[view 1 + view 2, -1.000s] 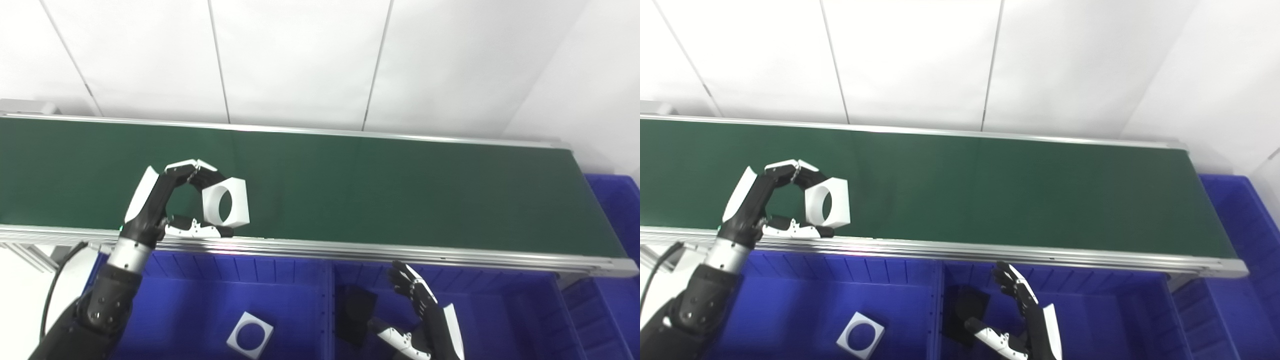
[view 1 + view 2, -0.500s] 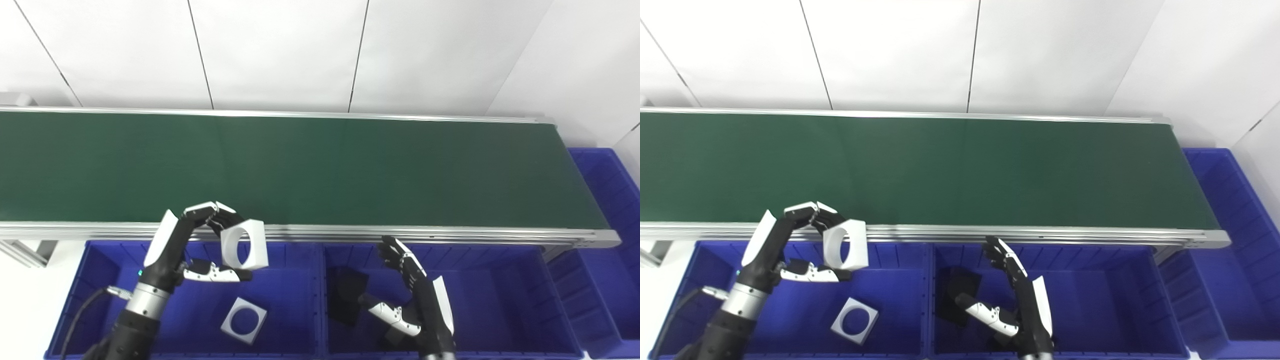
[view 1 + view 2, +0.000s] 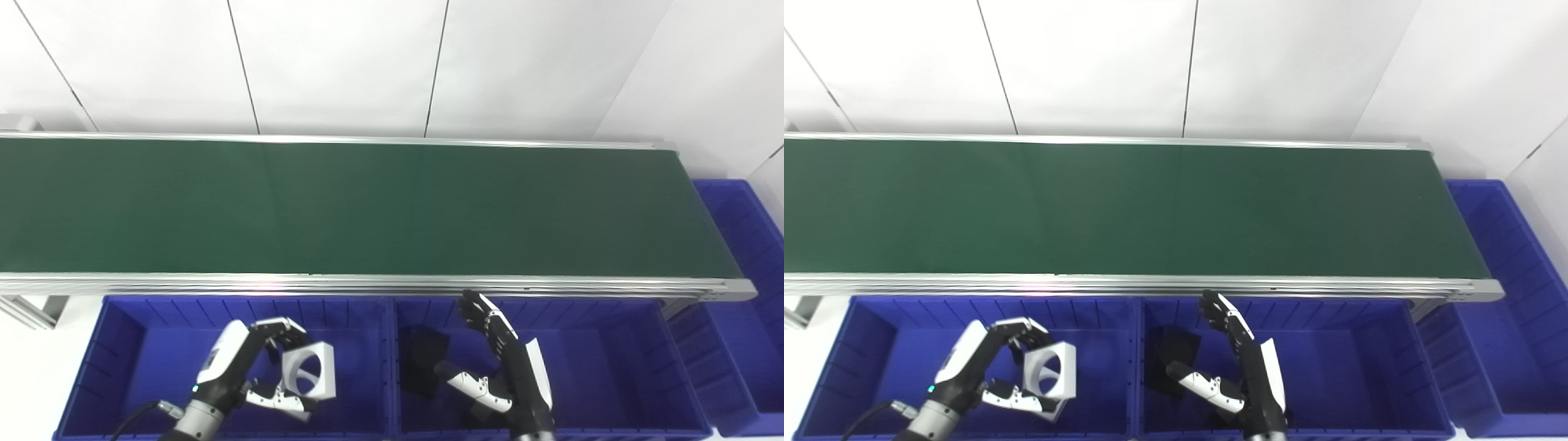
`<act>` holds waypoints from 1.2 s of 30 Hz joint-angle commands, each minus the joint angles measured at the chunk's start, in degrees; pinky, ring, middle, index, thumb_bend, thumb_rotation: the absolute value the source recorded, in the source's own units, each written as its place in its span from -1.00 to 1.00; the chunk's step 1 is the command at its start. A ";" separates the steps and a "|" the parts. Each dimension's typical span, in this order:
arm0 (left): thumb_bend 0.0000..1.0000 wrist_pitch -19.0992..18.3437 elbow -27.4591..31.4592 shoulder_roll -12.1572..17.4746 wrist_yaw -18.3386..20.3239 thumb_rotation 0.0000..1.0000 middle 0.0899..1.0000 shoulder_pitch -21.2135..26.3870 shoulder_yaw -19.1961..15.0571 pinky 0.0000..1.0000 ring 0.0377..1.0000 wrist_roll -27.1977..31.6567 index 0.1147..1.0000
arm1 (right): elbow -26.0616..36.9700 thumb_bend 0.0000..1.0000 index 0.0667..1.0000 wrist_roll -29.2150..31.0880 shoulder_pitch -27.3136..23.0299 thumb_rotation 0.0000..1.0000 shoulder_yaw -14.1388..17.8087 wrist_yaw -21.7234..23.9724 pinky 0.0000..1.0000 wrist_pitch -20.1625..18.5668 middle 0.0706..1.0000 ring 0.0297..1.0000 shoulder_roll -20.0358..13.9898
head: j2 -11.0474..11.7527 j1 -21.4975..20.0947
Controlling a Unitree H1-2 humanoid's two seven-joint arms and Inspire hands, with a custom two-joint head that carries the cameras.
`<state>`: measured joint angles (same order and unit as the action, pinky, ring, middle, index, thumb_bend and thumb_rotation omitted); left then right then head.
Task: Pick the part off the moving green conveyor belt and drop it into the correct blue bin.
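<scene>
Part (image 3: 309,378) is off the conveyor belt (image 3: 367,208) and hangs low inside the left blue bin (image 3: 141,343) at the lower left of the frame, pinched between the fingers and thumb of the left hand (image 3: 257,367). Judging by that, the pick and the carry look done and only the release is left; the hand has not let go. The belt itself shows bare green along its whole visible length. The part is a white square block with a large round hole through its middle, held tilted so the hole faces the camera. Just under it, near the thumb, a bit of white may belong to a second such piece lying in the bin, but the hand hides most of it. The right hand (image 3: 508,373) hovers over the middle blue bin (image 3: 612,361) with fingers spread, holding nothing, beside a flat black piece (image 3: 422,361) lying there.
</scene>
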<state>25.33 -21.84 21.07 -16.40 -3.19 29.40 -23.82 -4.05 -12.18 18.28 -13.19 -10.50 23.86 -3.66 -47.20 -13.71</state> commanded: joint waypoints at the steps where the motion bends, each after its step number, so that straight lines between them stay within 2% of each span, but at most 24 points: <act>1: -0.01 1.50 0.04 -0.06 -0.51 -1.00 -0.11 1.41 -1.36 -0.19 -0.24 -2.20 -0.09 | 1.47 0.57 0.69 -0.17 -0.07 -0.05 0.25 0.22 0.60 2.98 0.62 0.62 0.56 | 0.03 0.10; 2: 0.00 0.18 0.34 -0.12 1.35 -1.00 -0.09 1.23 -1.79 -0.10 -0.19 -2.35 -0.12 | 1.40 0.57 0.69 -0.47 -0.14 -0.05 0.20 -0.02 0.60 2.97 0.62 0.62 0.55 | 0.04 0.14; 3: 0.01 -0.75 0.59 -0.22 2.78 -0.95 0.17 1.06 -2.24 0.14 0.15 -2.51 -0.13 | 1.35 0.57 0.69 -0.67 -0.19 -0.03 0.16 -0.19 0.58 2.97 0.61 0.61 0.55 | 0.05 0.14; 4: 0.02 -2.09 1.16 -0.19 4.30 -0.93 0.26 0.89 -2.50 0.22 0.26 -2.83 -0.13 | 1.31 0.57 0.69 -0.64 -0.16 -0.02 0.25 -0.06 0.58 2.91 0.61 0.61 0.67 | 0.10 0.11; 6: 0.36 -4.79 2.42 -0.25 7.16 -0.85 0.52 0.46 -3.18 0.25 0.39 -3.30 0.39 | 1.30 0.59 0.69 -0.60 -0.07 0.00 0.39 0.22 0.60 2.85 0.61 0.62 0.84 | 0.13 0.15; 7: 0.45 -6.14 3.07 -0.29 8.48 -0.68 0.65 0.23 -3.51 0.11 0.29 -3.41 0.56 | 1.32 0.59 0.69 -0.63 -0.03 0.01 0.43 0.32 0.60 2.83 0.62 0.62 0.89 | 0.13 0.15; 8: 0.46 -7.61 4.07 -0.30 9.82 -0.66 0.66 -0.08 -3.85 0.09 0.28 -3.57 0.58 | 1.34 0.59 0.69 -0.62 0.02 0.01 0.44 0.38 0.60 2.82 0.62 0.62 0.95 | 0.13 0.09; 10: 0.59 -9.31 5.54 -0.40 11.60 -0.45 0.80 -0.59 -4.48 0.45 0.62 -3.48 0.76 | 1.32 0.58 0.70 -0.43 0.06 -0.01 0.40 0.45 0.58 2.90 0.62 0.61 1.01 | 0.10 0.08; 13: 0.71 -8.34 7.63 -1.40 13.27 -0.30 0.86 -2.03 -6.49 0.64 0.79 0.16 0.88 | 1.32 0.57 0.70 -0.42 0.17 -0.02 0.46 0.48 0.58 2.95 0.62 0.61 1.13 | 0.11 0.23; 20: 0.76 -1.27 10.56 -4.14 17.02 -0.14 0.83 -4.40 -10.83 0.71 0.80 10.36 0.84 | 1.09 0.56 0.71 -0.13 0.27 -0.03 0.37 0.53 0.59 3.02 0.63 0.61 0.94 | 0.35 0.34; 23: 0.85 0.91 13.11 -5.81 18.38 -0.07 0.81 -5.43 -12.43 0.69 0.79 15.75 0.82 | 0.87 0.57 0.70 -0.14 0.17 -0.02 0.42 0.45 0.59 3.03 0.62 0.61 0.91 | 0.52 0.54; 27: 0.88 1.54 16.43 -7.34 21.01 -0.02 0.80 -6.02 -13.37 0.69 0.79 21.21 0.80 | 0.56 0.57 0.71 0.15 -0.07 -0.05 0.14 0.33 0.57 3.03 0.61 0.60 0.68 | 0.65 0.56; 29: 0.83 1.58 17.43 -8.07 22.26 -0.07 0.80 -6.18 -13.73 0.67 0.76 23.37 0.79 | 0.44 0.57 0.71 0.17 -0.18 -0.05 -0.01 0.31 0.57 3.05 0.62 0.60 0.55 | 0.86 0.60; 36: 0.87 1.59 17.92 -10.50 25.97 -0.16 0.74 -6.88 -15.87 0.60 0.71 26.22 0.72 | -0.33 0.57 0.70 -0.64 -0.55 -0.02 -0.24 0.38 0.59 3.04 0.62 0.62 0.13 | 1.24 0.57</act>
<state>24.76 -5.25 10.87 8.56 -10.00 14.08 1.03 -5.02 -12.61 18.34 -13.25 -10.03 23.87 -3.61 -45.97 -13.18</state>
